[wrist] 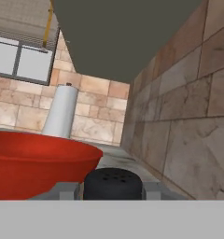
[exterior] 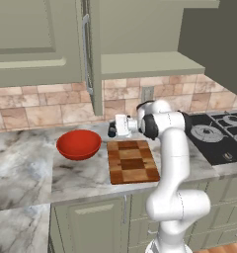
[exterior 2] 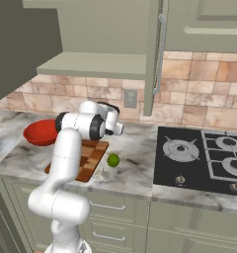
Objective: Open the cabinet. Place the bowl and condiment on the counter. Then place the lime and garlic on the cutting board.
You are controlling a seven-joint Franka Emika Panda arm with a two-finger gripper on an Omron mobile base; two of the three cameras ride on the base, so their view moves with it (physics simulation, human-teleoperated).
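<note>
One marble counter (exterior: 26,163) with grey veining carries everything here, running beneath the gripper (exterior: 112,129) and backed by a wall of tan stone tiles. Above the gripper hangs the sage-green cabinet (exterior: 140,29); its door with the long silver bar handle stands swung out edge-on, and its plain shelf (exterior: 145,64) lies bare overhead. A black gas hob (exterior 2: 204,155) is set into the counter well off on the arm's far side, away from the fingers.

The gripper lies low and roughly level, near the wall, its jaws set on either side of the condiment (wrist: 113,183), whose black perforated cap sits right between the fingertips in the hand view. Whether the pads actually press the bottle, or whether it rests on the marble, cannot be told.

Just ahead of the gripper and slightly to one side stands the red bowl (exterior: 79,144), upright on the counter, its rim close to the bottle. Beyond the bowl, in the hand view, rises a pale upright cylinder (wrist: 61,112) and a window (wrist: 18,58).

The chequered cutting board (exterior: 132,161) lies flat just beside the gripper, towards the counter's front edge, with nothing on it. The lime (exterior 2: 113,159) rests on the marble just off the board's edge nearer the hob, close under the forearm.
</note>
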